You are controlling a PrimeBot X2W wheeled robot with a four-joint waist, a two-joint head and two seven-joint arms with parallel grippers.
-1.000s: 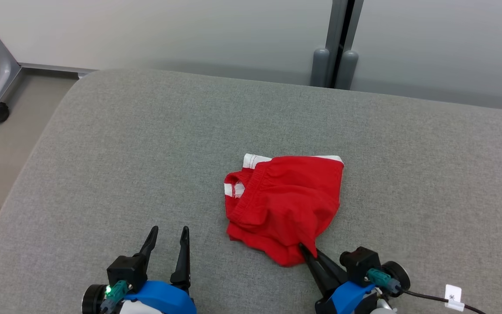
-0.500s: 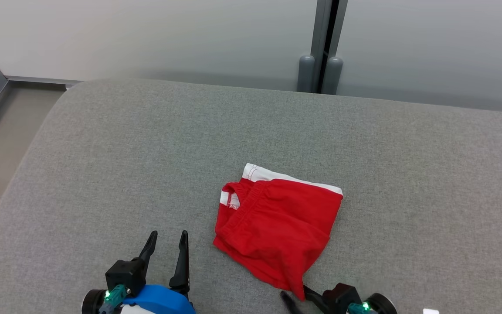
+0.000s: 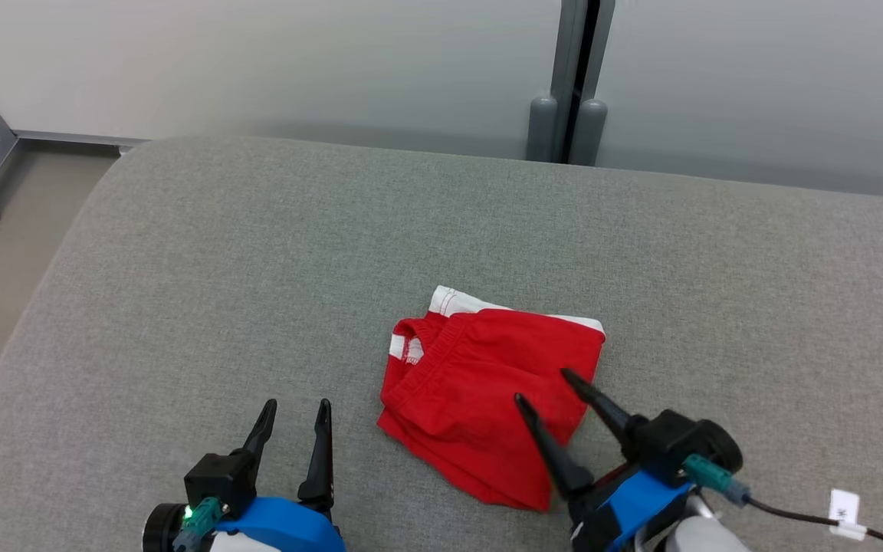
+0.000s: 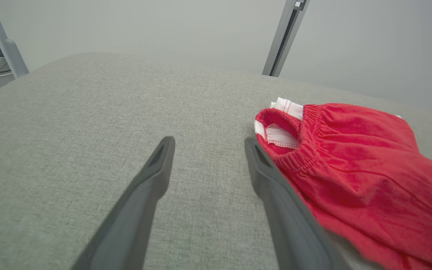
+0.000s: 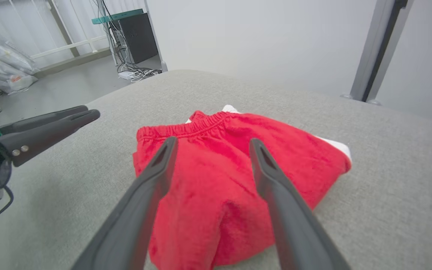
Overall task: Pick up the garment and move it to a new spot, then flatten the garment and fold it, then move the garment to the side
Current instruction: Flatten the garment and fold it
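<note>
Right hand, having let go, is hovering spread above the soft, light shorts; waistband probably offering surest hold.

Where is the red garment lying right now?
In the head view the red garment lies on the grey padded surface, right of the left gripper and apart from it, with the right gripper holding its open jaws over the garment's right part.
</note>
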